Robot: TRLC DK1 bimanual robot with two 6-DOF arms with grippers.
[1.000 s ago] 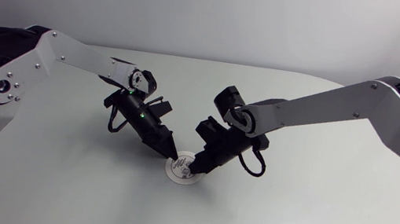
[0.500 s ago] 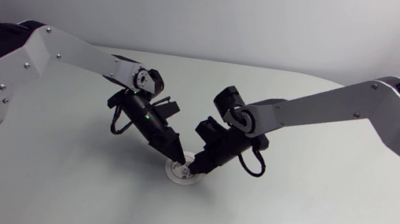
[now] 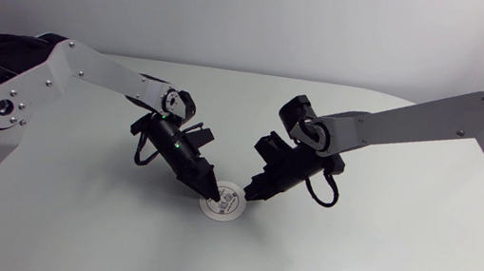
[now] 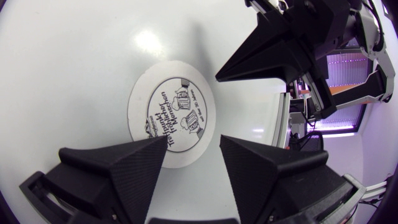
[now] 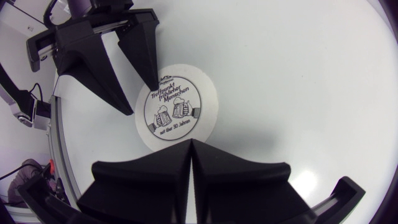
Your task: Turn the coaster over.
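Between the tips of both grippers, the coaster [image 3: 221,203] lies flat on the table [image 3: 366,269], printed face up, not yet lifted or turned. Over its near rim the left gripper [image 4: 193,140] hangs with fingers spread, contact unclear; at the opposite rim the right gripper [image 5: 191,144] has its fingers pressed together into one wedge, holding nothing. Looks like the pry-up step: the next move probably needs that wedge slid under the rim to tip an edge up, so the spread fingers can pinch and flip it.
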